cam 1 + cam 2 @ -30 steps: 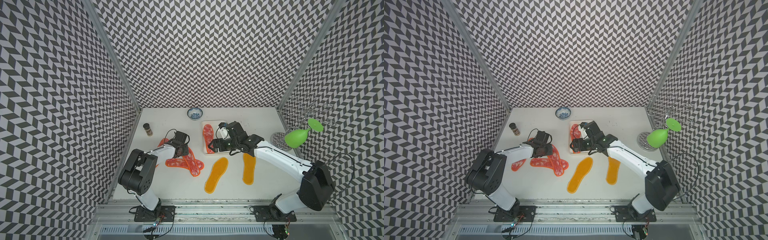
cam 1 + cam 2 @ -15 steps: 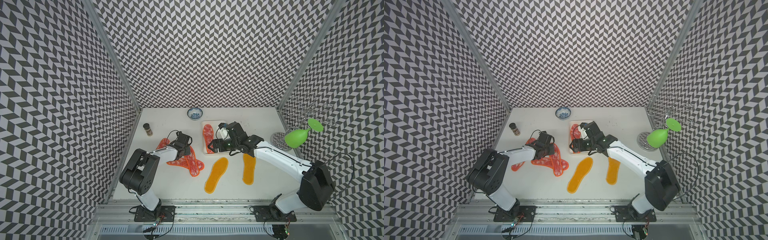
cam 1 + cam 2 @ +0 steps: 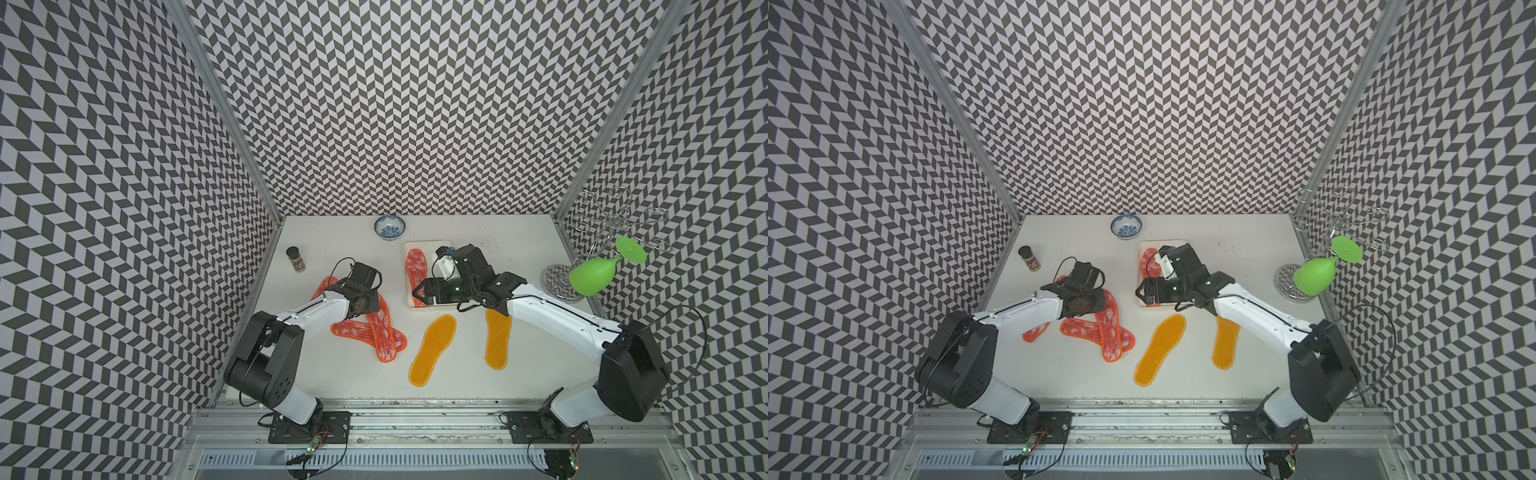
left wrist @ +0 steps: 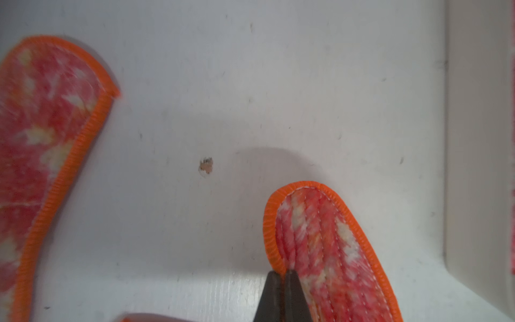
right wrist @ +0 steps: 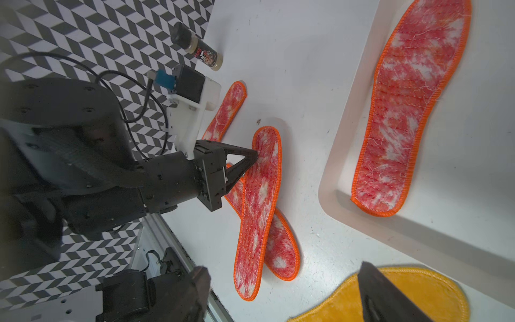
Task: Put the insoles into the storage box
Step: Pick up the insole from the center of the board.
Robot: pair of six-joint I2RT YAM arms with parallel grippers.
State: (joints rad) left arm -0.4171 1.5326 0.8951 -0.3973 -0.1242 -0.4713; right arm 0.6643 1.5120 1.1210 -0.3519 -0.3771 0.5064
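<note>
While one red insole (image 5: 404,111) lies in the storage box (image 5: 344,133), five wait outside; the left end effector (image 5: 255,156) pinches a crossed insole (image 5: 257,217), and the right end effector (image 3: 419,292) is open.

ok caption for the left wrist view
Left hand pinching the edge of a red insole, a second insole lying apart, box rim alongside.

No text can be read anywhere. The small jar (image 5: 199,47) carries a dark label (image 5: 205,55) with red lettering, too blurred to make out.
</note>
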